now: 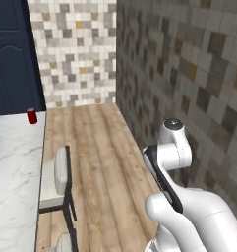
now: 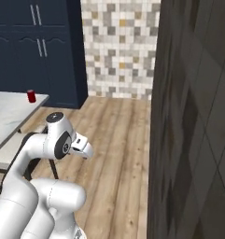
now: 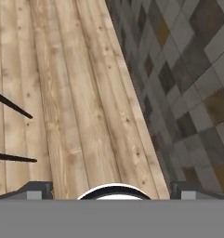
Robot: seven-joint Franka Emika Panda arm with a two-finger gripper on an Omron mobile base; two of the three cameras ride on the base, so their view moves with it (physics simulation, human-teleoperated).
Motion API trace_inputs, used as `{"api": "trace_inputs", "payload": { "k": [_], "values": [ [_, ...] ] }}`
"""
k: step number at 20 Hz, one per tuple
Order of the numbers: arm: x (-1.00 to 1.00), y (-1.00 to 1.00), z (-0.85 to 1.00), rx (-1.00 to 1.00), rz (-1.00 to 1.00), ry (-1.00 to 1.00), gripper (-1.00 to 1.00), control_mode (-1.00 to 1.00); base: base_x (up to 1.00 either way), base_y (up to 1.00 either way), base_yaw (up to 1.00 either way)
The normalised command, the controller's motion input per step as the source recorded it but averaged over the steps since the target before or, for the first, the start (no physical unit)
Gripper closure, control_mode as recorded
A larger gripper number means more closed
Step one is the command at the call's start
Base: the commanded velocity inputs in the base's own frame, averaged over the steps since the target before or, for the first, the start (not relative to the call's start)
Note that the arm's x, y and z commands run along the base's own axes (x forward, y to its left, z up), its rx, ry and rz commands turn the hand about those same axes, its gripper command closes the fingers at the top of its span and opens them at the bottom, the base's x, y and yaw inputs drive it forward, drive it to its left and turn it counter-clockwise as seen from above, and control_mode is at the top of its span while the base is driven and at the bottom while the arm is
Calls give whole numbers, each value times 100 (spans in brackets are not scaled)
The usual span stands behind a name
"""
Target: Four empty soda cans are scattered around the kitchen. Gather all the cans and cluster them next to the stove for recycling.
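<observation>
Worktop (image 1: 12, 162): we see white marble at the far left, its corner reaching toward the navy cabinets (image 2: 34, 46).
Soda can (image 1: 32, 116): one red can stands upright at the worktop's far corner (also seen in the right base view (image 2: 31, 96)).
Chair (image 1: 61, 182): grey seat tucked beside the worktop edge.
Floor (image 1: 100, 162): we look down on wood planks running to the mosaic wall (image 1: 179, 64) at right.
Gripper (image 3: 112, 188): we find its jaws spread wide over bare floor, nothing between them.

Glossy white rounded arm (image 1: 189, 206), dark joints
</observation>
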Motion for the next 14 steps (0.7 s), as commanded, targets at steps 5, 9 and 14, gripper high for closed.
{"api": "trace_inputs", "payload": {
  "k": [5, 9, 14],
  "values": [
    [0, 0, 0, 0, 0, 0, -100, 100, 68, -24, 4],
    [0, 0, 0, 0, 0, 0, -100, 100, 68, -24, 4],
    [0, 0, 0, 0, 0, 0, -100, 100, 68, -23, 5]
  ]
}}
